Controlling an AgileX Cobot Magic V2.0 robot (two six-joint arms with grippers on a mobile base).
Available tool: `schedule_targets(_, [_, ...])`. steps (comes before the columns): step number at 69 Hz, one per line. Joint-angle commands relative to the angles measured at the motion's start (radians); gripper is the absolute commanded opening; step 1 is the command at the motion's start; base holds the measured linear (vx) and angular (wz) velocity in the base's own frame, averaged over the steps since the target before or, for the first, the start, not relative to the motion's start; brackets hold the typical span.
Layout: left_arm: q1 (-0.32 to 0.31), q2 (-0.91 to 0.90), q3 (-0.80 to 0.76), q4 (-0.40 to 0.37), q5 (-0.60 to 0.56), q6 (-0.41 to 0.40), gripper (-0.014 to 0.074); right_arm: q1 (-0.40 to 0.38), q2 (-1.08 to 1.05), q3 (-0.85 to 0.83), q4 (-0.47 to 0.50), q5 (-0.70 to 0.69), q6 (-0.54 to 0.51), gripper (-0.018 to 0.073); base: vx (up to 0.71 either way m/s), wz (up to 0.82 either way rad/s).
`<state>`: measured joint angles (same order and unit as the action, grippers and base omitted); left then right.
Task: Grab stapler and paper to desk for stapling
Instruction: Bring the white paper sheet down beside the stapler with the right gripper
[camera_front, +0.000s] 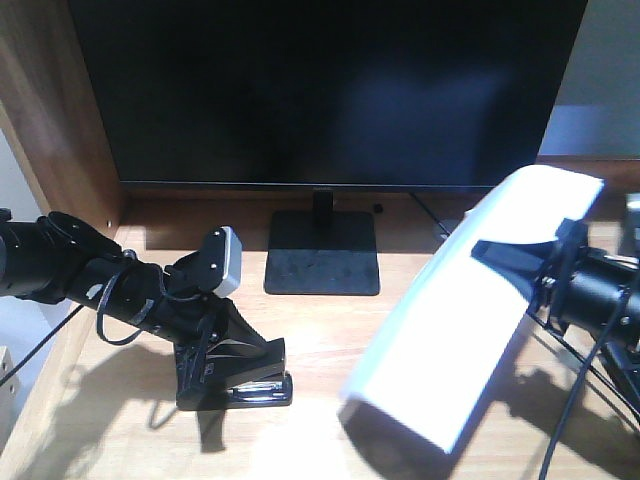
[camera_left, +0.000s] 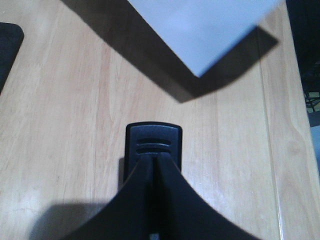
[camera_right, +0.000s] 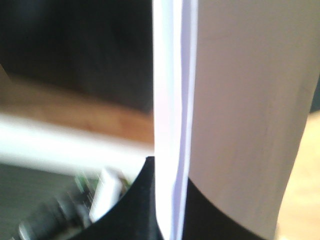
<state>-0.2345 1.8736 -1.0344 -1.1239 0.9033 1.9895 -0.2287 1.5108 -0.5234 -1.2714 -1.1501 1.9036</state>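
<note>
Two task items, both held over the broad light wood-grain desk (camera_front: 330, 340). Item one: small black desktop stapler (camera_front: 245, 388) with a silver metal strip beneath, sitting low at the front left, contact with the wood not certain; being pinched from above by the left gripper (camera_front: 228, 368), jaws closed tight on its body, blunt ribbed end poking out beyond the fingertips in the left wrist view. Item two: plain white rectangular sheet of paper (camera_front: 450, 330), hanging tilted at the right, upper part clamped edge-on in the right gripper (camera_front: 505, 258), lower end curling down towards the desktop and throwing a shadow; well apart from the stapler. Behind both: large black monitor (camera_front: 320, 90) on a flat square black stand (camera_front: 322, 258). Step judged in hand: moving the sheet with the right gripper, the stapler held still in the left. Next move probably calling for: keeping hold of the sheet and carrying it across towards the stapler.
</note>
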Motion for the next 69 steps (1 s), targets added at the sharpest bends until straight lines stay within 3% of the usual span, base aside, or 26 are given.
schedule_targets(1, [-0.004, -0.042, -0.024, -0.046, 0.039, -0.009, -0.0006, 0.004, 0.000, -0.061, -0.104, -0.195, 0.006, -0.0006, 0.00, 0.00])
schedule_targets(21, [-0.004, -0.042, -0.024, -0.046, 0.039, -0.009, -0.0006, 0.137, 0.051, -0.104, -0.194, -0.195, 0.003, -0.0003, 0.00, 0.00])
schedule_targets(40, [-0.004, -0.042, -0.024, -0.046, 0.041, -0.009, -0.0006, 0.317, 0.051, -0.160, -0.160, -0.195, 0.001, -0.0003, 0.00, 0.00])
schedule_targets(54, [-0.004, -0.042, -0.024, -0.046, 0.044, -0.009, -0.0006, 0.344, 0.051, -0.162, -0.097, -0.193, -0.009, -0.0003, 0.00, 0.00])
schedule_targets(69, [-0.004, -0.042, -0.024, -0.046, 0.044, -0.009, -0.0006, 0.342, 0.055, -0.162, -0.178, -0.098, -0.022, -0.0003, 0.00, 0.00])
